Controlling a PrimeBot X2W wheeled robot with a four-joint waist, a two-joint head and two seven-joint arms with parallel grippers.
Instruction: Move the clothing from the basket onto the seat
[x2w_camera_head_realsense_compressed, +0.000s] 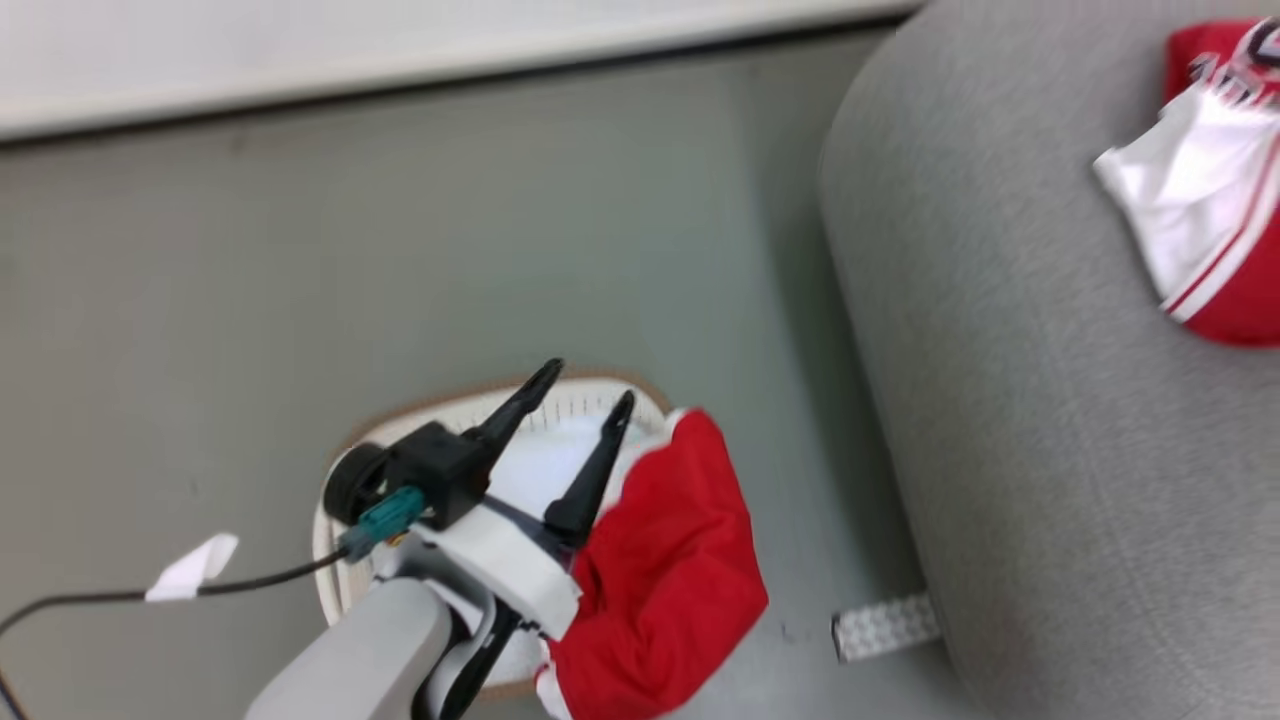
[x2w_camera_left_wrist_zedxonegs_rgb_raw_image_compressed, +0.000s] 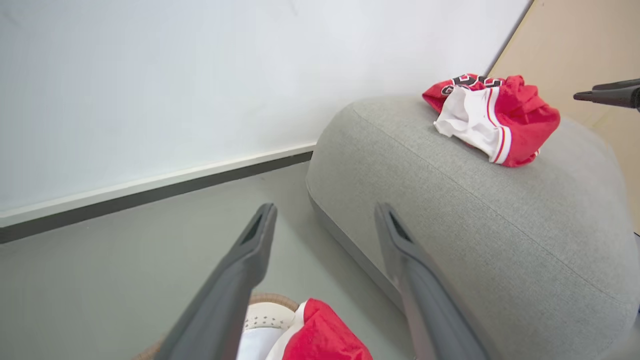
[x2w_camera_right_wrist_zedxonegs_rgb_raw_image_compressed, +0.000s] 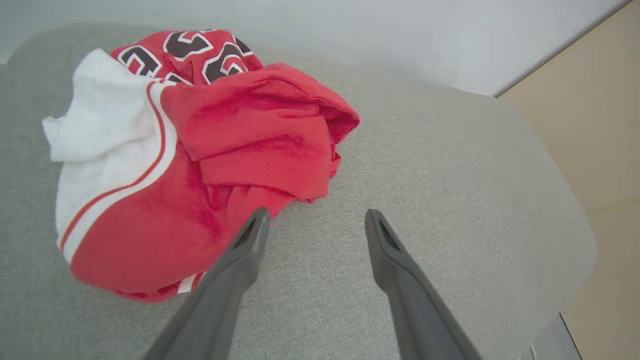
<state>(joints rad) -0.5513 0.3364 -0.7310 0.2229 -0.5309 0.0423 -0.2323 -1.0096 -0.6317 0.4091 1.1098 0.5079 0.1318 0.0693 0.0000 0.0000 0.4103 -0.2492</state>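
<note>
Red jersey (x2w_camera_head_realsense_compressed: 670, 570), soft and light, droops over the basket (x2w_camera_head_realsense_compressed: 440, 405) rim; left gripper (x2w_camera_head_realsense_compressed: 590, 381)'s spread fingers (x2w_camera_head_realsense_compressed: 520, 405) could pinch any fold.

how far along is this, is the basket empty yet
Not yet, roughly halfway. Done: one jersey lies crumpled on the sofa. In hand: nothing; the left gripper is open above the basket, and the right gripper is open over the sofa beside that jersey. Left: a second red garment spills over the basket's rim, not yet picked up.
</note>
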